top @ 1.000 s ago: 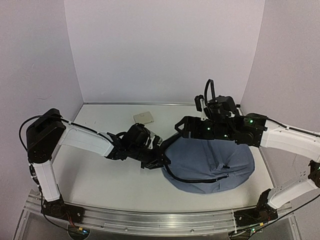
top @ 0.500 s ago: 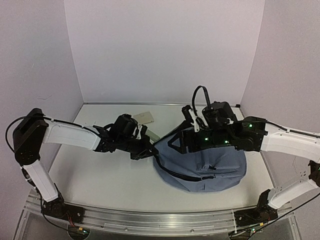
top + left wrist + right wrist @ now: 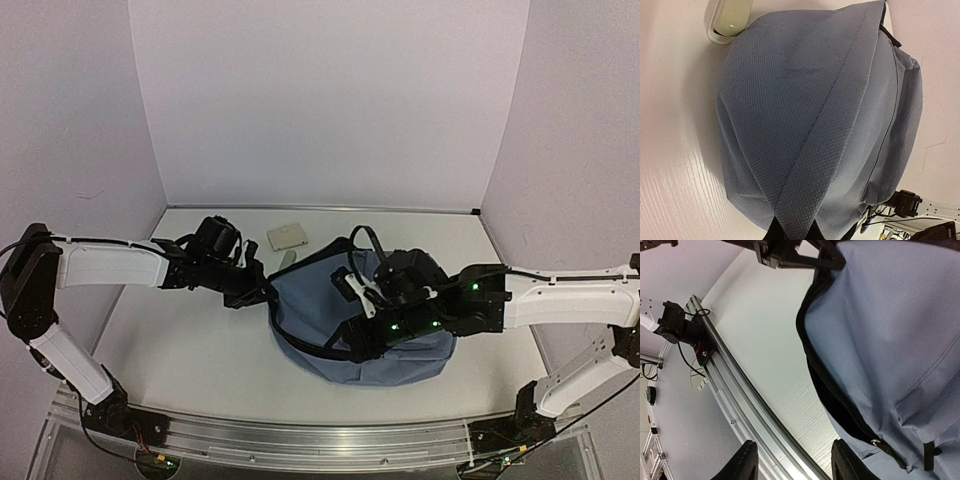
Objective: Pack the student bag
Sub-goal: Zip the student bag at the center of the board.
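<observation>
The student bag [image 3: 305, 310] lies slumped in the middle of the worktop [image 3: 180, 340], a little toward my right arm's side. Its dark zip mouth [image 3: 827, 390] gapes along the edge nearest the front rail [image 3: 740, 385].

My left claw [image 3: 257, 291] is clenched on the bag. In the left wrist view, a woven fabric band [image 3: 820, 150] runs straight down into the grip and the cloth fans out from it. My right claw [image 3: 795, 461] hangs above the near side of the bag with its fingers [image 3: 747, 460] apart and nothing between them, only rail and worktop behind.

I read this as the opening-up step: one side pinned, the other side yet to be taken.

- **Left arm:** I would hold it firm and slightly raised so the band stays taut. Slack cloth could fold over the mouth and hide it.
- **Right arm:** I would bring the claw down onto the upper lip of the zip opening. It should bite fabric only, not the zip pull, and draw away from the left grip to spread the mouth wide.

A pale flat square item [image 3: 287, 237] sits just behind the bag, clear of its far edge in the top external view (possibly something to pack, though I can't tell what it is). I would avoid dragging the bag over it.
</observation>
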Robot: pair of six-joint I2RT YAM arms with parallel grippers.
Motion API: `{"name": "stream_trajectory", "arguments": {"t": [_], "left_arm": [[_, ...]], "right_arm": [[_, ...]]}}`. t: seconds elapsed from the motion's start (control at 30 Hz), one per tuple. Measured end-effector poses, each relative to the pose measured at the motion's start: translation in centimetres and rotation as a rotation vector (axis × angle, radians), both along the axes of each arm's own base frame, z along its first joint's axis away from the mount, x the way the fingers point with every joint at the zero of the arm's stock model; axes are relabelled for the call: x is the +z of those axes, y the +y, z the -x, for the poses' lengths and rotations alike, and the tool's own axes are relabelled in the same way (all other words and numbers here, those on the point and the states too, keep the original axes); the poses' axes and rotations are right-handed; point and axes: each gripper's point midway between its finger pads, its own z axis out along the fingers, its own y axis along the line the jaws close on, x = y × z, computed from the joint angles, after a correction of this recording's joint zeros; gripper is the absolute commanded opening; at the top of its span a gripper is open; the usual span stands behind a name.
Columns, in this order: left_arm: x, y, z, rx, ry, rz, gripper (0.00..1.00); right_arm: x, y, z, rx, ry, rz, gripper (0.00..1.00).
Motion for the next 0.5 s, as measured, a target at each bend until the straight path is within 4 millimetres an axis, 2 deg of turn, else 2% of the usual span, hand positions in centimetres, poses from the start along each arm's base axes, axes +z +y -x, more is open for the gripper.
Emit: {"name": "stream_trajectory", "arguments": {"t": [0.1,0.2,0.37,0.5], "left_arm": [[0.0,0.0,0.0,-0.007,-0.006,-0.002,0.0],[0.0,0.0,0.0,-0.011,-0.007,-0.001,0.0],[0.0,-0.1,0.1,-0.015,0.0,0.004,0.0],[-0.1,-0.1,0.1,-0.018,0.004,0.007,0.0]], "right_arm": [[-2.0,-1.0,0.5,-0.015,0.022,0.052,0.5],[-3.8,-2.4,0.3,-0.074,0.024,0.119,0.53],[-5.3,-4.9,-1.2,-0.205,-0.004,0.214,0.55],[-6.3,-5.7,-1.7,-0.25,-0.016,0.26,0.54]]}}
